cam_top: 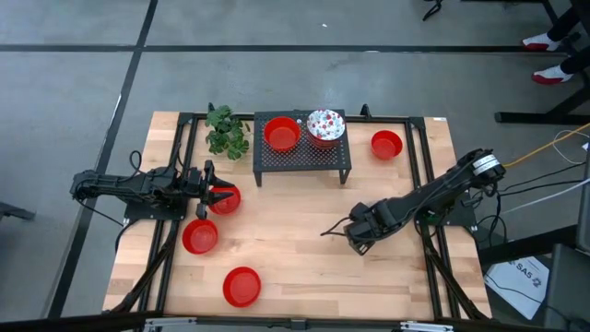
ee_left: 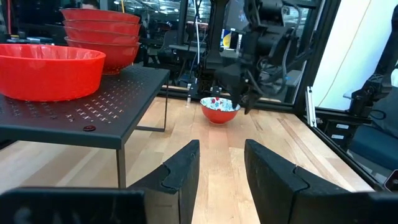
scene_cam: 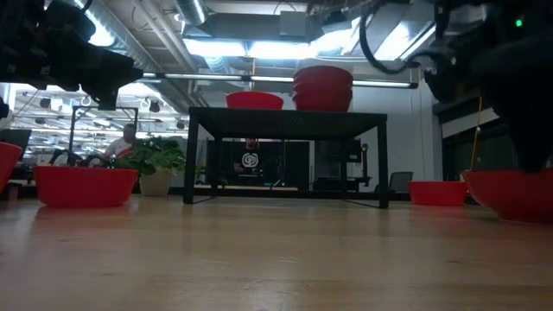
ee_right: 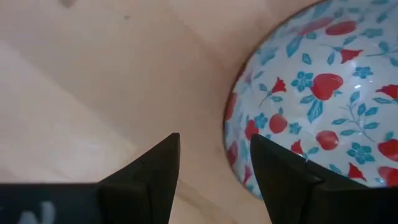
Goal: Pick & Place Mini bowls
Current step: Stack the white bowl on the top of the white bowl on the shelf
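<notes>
The wooden table (cam_top: 304, 231) held a black rack (cam_top: 302, 157). In front of the rack, the right gripper (ee_right: 214, 165) hung released above a floral bowl (ee_right: 323, 93); its finger risked nudging the rim. The left gripper (ee_left: 221, 174), also released, waited left of the rack.

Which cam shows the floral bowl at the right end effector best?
Right wrist view: the floral bowl fills much of the picture, pattern clear, beside the open fingers of the right end effector. Left wrist view shows it small and far off. In the high view the end effector hides it. Low view: at most a red side, uncertain.
</notes>
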Available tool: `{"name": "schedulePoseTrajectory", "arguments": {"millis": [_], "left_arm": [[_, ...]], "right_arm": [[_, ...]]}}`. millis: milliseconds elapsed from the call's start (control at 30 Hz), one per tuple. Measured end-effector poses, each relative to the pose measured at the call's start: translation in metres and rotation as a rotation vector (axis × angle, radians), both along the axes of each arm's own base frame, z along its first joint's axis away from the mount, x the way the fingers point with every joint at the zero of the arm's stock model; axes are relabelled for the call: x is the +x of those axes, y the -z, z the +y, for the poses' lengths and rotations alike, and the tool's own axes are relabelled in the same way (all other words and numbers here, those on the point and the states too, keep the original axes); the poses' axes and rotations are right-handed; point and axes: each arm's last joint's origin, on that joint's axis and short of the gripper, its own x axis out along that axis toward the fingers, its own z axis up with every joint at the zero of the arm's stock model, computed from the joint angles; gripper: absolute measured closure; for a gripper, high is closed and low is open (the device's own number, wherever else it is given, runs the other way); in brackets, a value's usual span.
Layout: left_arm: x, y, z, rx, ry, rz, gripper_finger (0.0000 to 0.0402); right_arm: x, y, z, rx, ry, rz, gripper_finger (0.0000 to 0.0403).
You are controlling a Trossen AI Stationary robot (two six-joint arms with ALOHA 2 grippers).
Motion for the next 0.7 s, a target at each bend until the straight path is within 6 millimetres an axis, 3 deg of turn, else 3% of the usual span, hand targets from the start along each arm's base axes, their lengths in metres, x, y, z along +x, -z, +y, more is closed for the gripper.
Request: {"name": "schedulePoseTrajectory", "arguments": {"millis": [333, 467, 633, 700], "left_arm": [[0.000, 0.000, 0.000, 0.000, 0.000, 0.000, 0.0279], [0.000, 0.000, 0.000, 0.000, 0.000, 0.000, 0.0279], [0.000, 0.000, 0.000, 0.000, 0.000, 0.000, 0.0279], [0.000, 0.000, 0.000, 0.000, 0.000, 0.000, 0.0279]], "right_arm": [[-0.010, 0.017, -0.006, -0.054, 0.070, 0.036, 0.0223], [-0.009, 0.018, -0.005, -0.048, 0.084, 0.023, 0.0277], [-0.005, 0.016, -0.004, -0.044, 0.092, -0.023, 0.0376], [-0.005, 0.016, -0.005, -0.049, 0.095, -0.026, 0.0382]]}}
